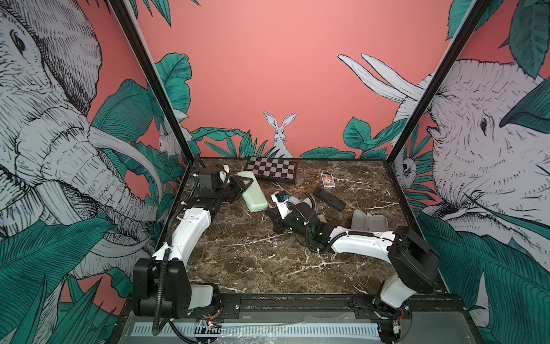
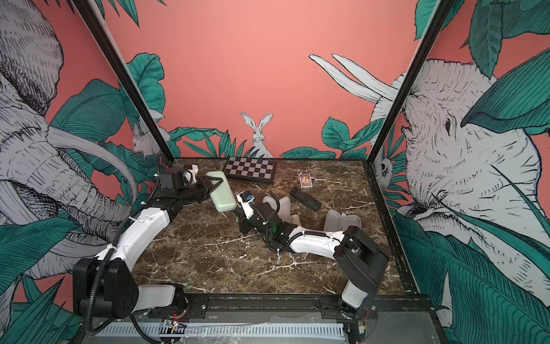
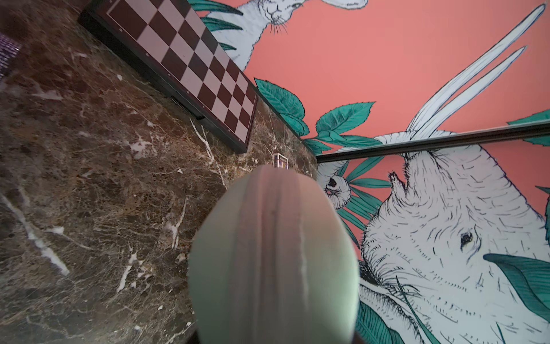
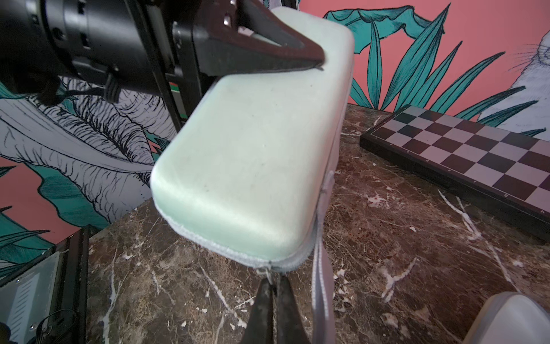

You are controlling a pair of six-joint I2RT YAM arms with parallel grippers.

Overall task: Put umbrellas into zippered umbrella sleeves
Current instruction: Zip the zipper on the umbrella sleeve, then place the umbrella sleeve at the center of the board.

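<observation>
Top views: left gripper [image 1: 247, 186] clamps the far end of the mint sleeve [image 1: 253, 195], jaws partway apart across its thickness, and the sleeve angles down toward table centre. Right gripper [image 1: 268, 212] sits at the sleeve's near end, fingers pressed together. Black umbrella [image 1: 329, 199] lies loose on the marble table [image 1: 238, 268], well apart from it. The open cream sleeve [image 1: 369, 222] is behind the right arm, and another open shell [image 2: 284, 205] is partly hidden. No mint umbrella is visible, probably inside the closed shell; can't confirm.

Left wrist: mint sleeve seen end-on [image 3: 273, 253], blurry, zipper seam down the middle. Own fingers are out of frame. Checkered board [image 3: 184, 65] is beyond.

Right wrist: right fingertips pinch the small zipper pull [image 4: 269, 272] at the sleeve's near corner. One left finger [image 4: 268, 50] presses on top of the shell. Grey strap [image 4: 323, 268] hangs just beside the pull.

Risks:
- The tiny ring could slip from the tip pinch once tugged.
- The sleeve is held at one end only, so a pull could swivel or drag it out of the left jaws.
- The slider may jam at the rounded corner or catch the strap
</observation>
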